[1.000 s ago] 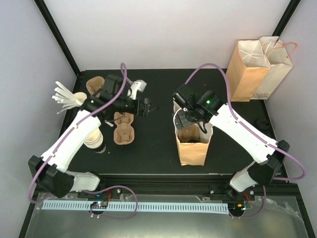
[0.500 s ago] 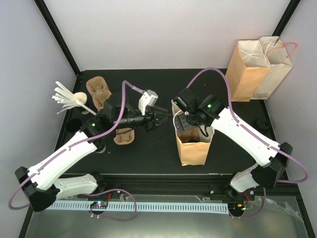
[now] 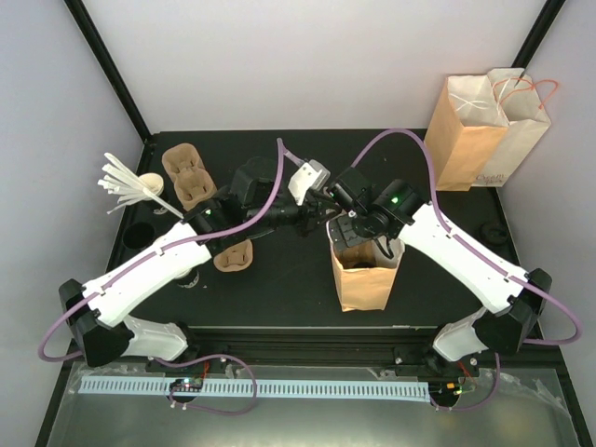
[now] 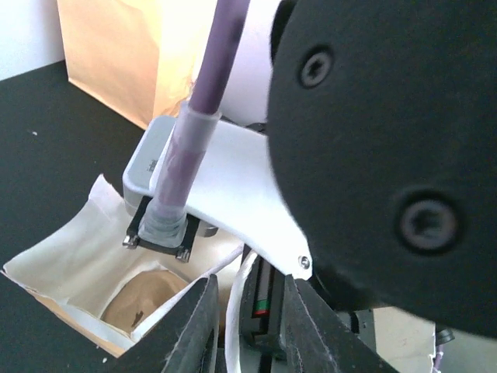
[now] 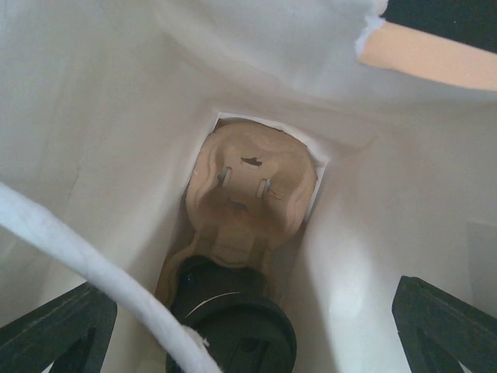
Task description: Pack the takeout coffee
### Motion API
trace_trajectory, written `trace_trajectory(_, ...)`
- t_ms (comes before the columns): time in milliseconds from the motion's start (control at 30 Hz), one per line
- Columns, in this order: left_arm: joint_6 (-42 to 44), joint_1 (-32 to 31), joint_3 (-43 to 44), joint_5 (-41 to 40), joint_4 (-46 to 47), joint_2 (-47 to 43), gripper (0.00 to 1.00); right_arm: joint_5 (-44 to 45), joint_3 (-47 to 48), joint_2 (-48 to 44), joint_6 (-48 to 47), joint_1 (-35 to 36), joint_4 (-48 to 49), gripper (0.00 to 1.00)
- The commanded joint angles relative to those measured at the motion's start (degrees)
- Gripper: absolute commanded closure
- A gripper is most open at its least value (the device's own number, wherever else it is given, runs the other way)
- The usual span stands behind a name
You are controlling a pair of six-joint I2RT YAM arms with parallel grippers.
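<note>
Right wrist | coffee (image 5: 233, 334) sat packed in bag (image 5: 116, 116) | right jaws wide, empty | left jaws narrow, grip unclear | next needed: withdraw

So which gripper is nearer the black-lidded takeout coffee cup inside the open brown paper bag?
Right. The right gripper hangs open inside the mouth of the brown paper bag, directly above the black-lidded cup; the left gripper is outside, at its rim.

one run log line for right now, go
takeout coffee: in pulp tray inside bag | right pincer: open, inside bag | left pincer: narrow, at bag rim, hold unclear
</note>
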Motion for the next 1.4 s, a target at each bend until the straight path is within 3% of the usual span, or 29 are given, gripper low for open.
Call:
trace_trajectory(0,1.8,-0.3,3.0,-0.6,-3.9,1.5,0.72,0.6,-0.6,-1.5,-0.4,0.0,0.2,0.00)
trace_trajectory(233,2.4,-0.3,3.8,1.0,-5.9,2.8,0.75,0.3,-0.5,-1.8,-0.5,0.0,0.7,0.00)
trace_trajectory(300,2.6,-0.3,4.5,1.6,-6.7,3.5,0.82,0.4,-0.5,-1.8,-0.5,-0.1,0.6,0.00)
trace_trajectory(367,2.9,-0.3,5.1,2.3,-7.1,3.8,0.97,0.5,-0.6,-2.0,-0.5,-0.1,0.5,0.00)
trace_trajectory(400,2.8,-0.3,5.4,2.0,-7.3,3.7,0.98,0.7,-0.5,-2.1,-0.5,-0.1,0.4,0.00)
trace_trajectory(733,-0.5,0.6,2.9,-12.1,-9.4,-1.0,0.98,3.0,0.6,-6.5,1.0,0.0,-2.2,0.00)
trace_trajectory(967,0.8,0.6,-0.5,-9.7,-3.8,-4.1,0.99,-1.4,8.5,-10.9,0.5,-0.1,-0.6,0.00)
trace_trajectory(1167,0.9,0.6,-3.2,-8.4,0.2,-5.6,0.98,-2.3,23.7,-8.8,2.4,-0.2,1.0,0.01)
trace_trajectory(1267,0.0,0.6,-5.3,-7.6,3.3,-7.5,0.98,3.5,30.1,-6.0,3.3,-0.9,-3.4,0.06)
trace_trajectory(1367,-0.7,0.6,-7.6,-7.7,5.6,-9.6,0.98,6.0,29.2,-4.5,3.0,-4.0,-6.4,0.16)
